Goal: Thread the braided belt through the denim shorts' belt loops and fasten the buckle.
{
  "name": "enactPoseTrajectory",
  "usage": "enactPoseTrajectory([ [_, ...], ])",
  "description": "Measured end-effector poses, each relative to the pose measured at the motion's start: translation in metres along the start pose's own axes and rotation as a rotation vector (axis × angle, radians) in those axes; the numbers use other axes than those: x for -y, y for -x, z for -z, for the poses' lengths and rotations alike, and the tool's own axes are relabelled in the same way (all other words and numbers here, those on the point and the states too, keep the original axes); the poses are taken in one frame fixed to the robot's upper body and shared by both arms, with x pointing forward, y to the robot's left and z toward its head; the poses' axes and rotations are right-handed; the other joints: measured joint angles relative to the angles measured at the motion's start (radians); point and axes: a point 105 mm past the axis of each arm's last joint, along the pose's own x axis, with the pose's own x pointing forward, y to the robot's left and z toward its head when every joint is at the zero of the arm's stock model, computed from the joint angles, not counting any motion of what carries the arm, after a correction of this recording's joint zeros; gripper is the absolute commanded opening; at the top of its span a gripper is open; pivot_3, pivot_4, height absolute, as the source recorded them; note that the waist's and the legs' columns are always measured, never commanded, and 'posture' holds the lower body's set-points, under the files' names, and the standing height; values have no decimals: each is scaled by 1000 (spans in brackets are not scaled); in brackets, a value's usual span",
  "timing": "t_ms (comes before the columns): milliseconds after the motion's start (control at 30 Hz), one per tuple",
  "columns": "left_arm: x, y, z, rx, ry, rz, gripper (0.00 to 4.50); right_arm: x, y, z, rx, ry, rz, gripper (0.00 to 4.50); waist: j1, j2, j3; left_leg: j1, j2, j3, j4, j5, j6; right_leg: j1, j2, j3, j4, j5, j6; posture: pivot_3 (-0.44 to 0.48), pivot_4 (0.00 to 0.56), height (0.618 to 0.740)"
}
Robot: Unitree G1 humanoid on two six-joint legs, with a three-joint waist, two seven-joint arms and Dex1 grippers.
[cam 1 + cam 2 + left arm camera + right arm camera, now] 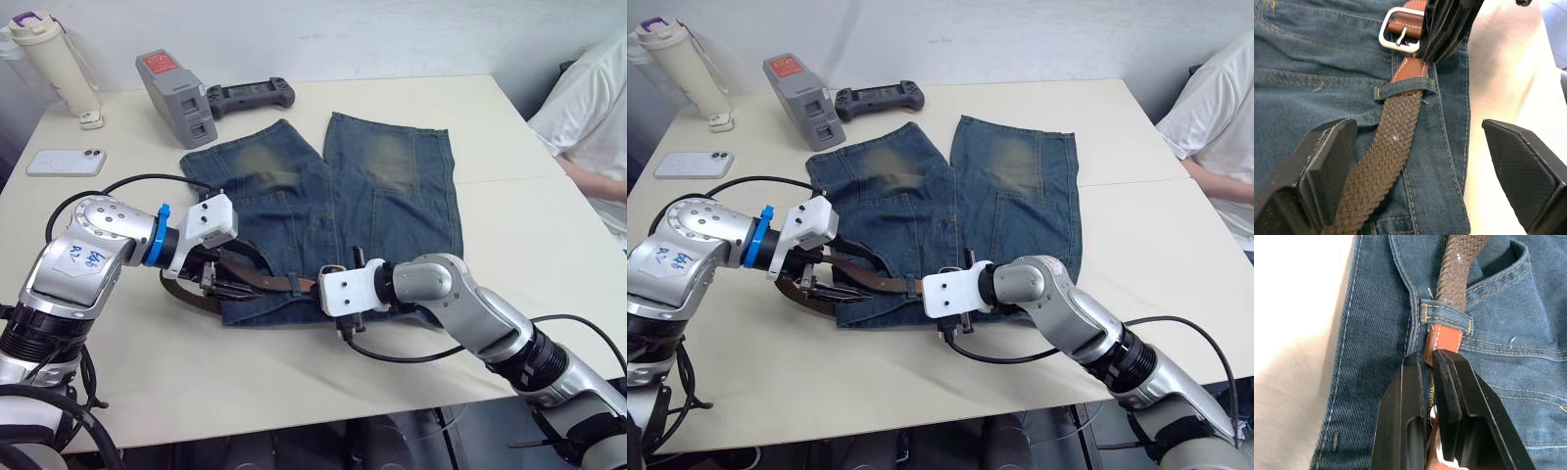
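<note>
The denim shorts (323,211) lie flat on the surface (509,323), with the waistband close to me. The braided belt (1382,161) runs along that waistband. Its tan tip has gone under one of the belt loops (1405,87) and pokes out the other side, near the silver buckle (1399,35).

My right tool (1427,363) has its two black fingers pressed together at the tan tip of the belt. I think it is pinching that tip, but the fingers hide the exact spot. My left tool (1425,161) is wide apart, one finger on each side of the belt, holding nothing. It hovers just over the woven part, a little way from the loop.

I think I am near the end of the threading, and the fastening is not done yet. Next, I guess the tip has to be pulled further through the loop and guided into the buckle frame. That needs a slow, straight pull, so the loop does not bunch up.

The grey box (176,93) at the far side has a red label, but I cannot read the words. My left arm has a white sticker with blue scribbles that I cannot read either
</note>
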Motion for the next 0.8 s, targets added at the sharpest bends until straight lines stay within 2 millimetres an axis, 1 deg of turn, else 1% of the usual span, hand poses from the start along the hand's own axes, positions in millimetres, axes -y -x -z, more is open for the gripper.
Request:
enactPoseTrajectory([
  [300, -5, -2, 1, 18, 15, -11, 4500, 0, -3, 5, -34, 17, 16, 581, 1, 0, 0, 0, 0, 0, 0, 0, 0, 0, 0, 0, 0, 0, 0, 0, 150, 740],
  [600, -5, -4, 0, 19, 4, -2, 4500, 0, -7, 8, -39, 39, 34, 581, 0, 0, 0, 0, 0, 0, 1, 0, 0, 0, 0, 0, 1, 0, 0, 0, 150, 740],
  [667, -4, -5, -1, 23, 4, 1, 4500, 0, -8, 9, -42, 35, 41, 24, 0, 0, 0, 0, 0, 0, 1, 0, 0, 0, 0, 0, 1, 0, 0, 0, 150, 740],
  [800, -4, -6, 0, 21, 5, 8, 4500, -1, -10, 10, -41, 26, 47, 24, 0, 0, 0, 0, 0, 0, 1, 0, 0, 0, 0, 0, 1, 0, 0, 0, 150, 740],
])
